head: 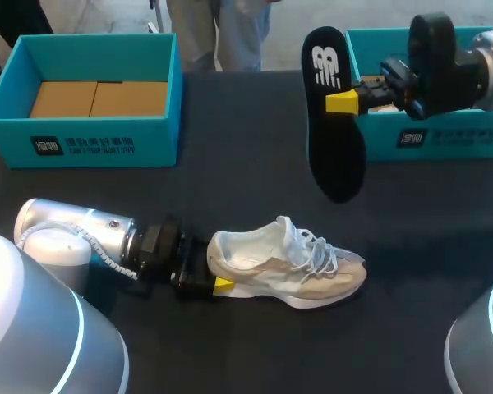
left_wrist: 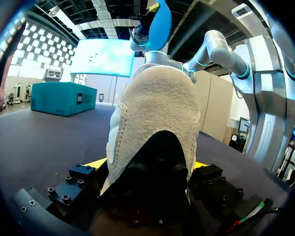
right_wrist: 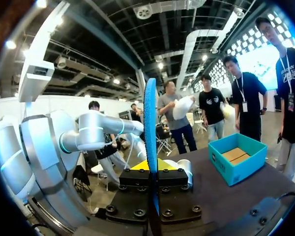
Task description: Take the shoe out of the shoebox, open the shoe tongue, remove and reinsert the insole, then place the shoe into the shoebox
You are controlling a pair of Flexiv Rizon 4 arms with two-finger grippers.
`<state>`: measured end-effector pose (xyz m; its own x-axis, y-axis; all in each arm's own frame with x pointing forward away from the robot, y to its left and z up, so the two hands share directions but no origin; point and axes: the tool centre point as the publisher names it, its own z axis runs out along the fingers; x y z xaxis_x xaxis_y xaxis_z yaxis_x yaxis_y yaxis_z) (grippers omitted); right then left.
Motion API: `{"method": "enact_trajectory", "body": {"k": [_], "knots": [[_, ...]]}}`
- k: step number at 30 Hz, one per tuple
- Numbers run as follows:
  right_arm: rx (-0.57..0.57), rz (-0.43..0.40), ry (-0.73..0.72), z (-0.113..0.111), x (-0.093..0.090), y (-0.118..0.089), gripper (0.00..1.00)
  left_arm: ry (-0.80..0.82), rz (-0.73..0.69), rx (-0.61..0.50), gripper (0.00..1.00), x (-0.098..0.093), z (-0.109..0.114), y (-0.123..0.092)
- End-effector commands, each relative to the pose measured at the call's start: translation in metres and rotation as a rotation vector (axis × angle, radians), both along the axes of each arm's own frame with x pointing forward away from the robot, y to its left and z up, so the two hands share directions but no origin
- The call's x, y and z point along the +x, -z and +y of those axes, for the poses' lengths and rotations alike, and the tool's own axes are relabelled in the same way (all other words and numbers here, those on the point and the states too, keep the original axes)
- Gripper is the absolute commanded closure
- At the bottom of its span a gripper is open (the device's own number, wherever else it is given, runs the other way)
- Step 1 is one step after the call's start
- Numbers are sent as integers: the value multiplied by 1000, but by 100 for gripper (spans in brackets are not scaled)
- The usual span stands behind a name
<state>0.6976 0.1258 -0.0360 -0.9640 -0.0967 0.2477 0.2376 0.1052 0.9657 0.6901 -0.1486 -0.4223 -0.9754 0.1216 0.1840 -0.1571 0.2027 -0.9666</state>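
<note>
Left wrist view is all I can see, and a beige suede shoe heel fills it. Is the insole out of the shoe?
Observer: Yes. The head view shows the black foam insole clamped in the right arm's jaws, raised clear of the table.
Operator: How does the shoe sit?
Observer: The beige and white lace-up shoe stands on its sole on the dark table, toe toward the robot's right, with the left arm's jaws on its heel.
Operator: Is a box free for it?
Observer: The open teal cardboard shoebox at far left holds only brown cardboard.
</note>
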Motion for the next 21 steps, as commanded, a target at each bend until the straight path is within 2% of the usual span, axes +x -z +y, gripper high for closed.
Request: {"method": "enact_trajectory", "body": {"k": [1, 9, 14, 21], "knots": [[-5, -1, 19, 0, -4, 0, 100, -1, 1, 0, 100, 1, 0, 4], [-5, -1, 19, 0, -4, 0, 100, -1, 1, 0, 100, 1, 0, 4], [-27, 12, 91, -18, -14, -31, 100, -1, 1, 0, 100, 1, 0, 4], [-35, 49, 160, -37, -37, -57, 100, -1, 1, 0, 100, 1, 0, 4]]}}
